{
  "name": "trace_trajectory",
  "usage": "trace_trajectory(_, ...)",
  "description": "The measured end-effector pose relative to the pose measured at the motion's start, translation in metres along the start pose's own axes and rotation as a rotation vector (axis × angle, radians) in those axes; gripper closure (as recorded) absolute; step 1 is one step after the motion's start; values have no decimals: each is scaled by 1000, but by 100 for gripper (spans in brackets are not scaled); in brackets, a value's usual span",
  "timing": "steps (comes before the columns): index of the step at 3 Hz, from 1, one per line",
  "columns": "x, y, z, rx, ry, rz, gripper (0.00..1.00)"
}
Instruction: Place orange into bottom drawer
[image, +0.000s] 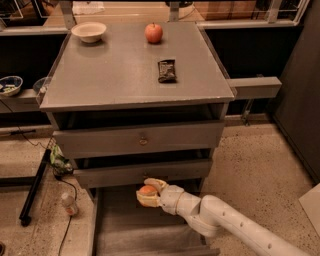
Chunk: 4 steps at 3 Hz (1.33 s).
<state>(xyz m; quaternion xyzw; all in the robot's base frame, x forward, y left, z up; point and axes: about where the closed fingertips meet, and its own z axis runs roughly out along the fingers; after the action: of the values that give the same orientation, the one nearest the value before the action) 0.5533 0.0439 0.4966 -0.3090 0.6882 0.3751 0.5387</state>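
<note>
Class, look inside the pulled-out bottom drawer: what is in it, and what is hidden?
The claw, shut on the orange, hangs over the bottom drawer near its back. Its visible floor holds nothing else; the arm covers the right part.

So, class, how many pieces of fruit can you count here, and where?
2. The apple sits on the cabinet top, toward the back. The orange is held in the gripper above the open bottom drawer. Others may hide inside drawers.

The grey cabinet top (115, 75) carries three things, all well above and beyond the gripper (148, 194), which grips the orange (147, 190) over the open bottom drawer (125, 230). A dark snack packet (167, 70) lies nearest it, a red apple (154, 33) farther, and a pale bowl (89, 31) farthest left.
</note>
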Motion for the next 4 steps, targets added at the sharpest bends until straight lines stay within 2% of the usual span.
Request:
trace_trajectory(1, 42, -25, -13, 53, 31, 26, 100)
trace_trajectory(2, 42, -25, -13, 53, 31, 26, 100)
trace_trajectory(3, 59, -28, -10, 74, 45, 48, 100)
trace_trajectory(4, 73, -40, -12, 112, 12, 39, 100)
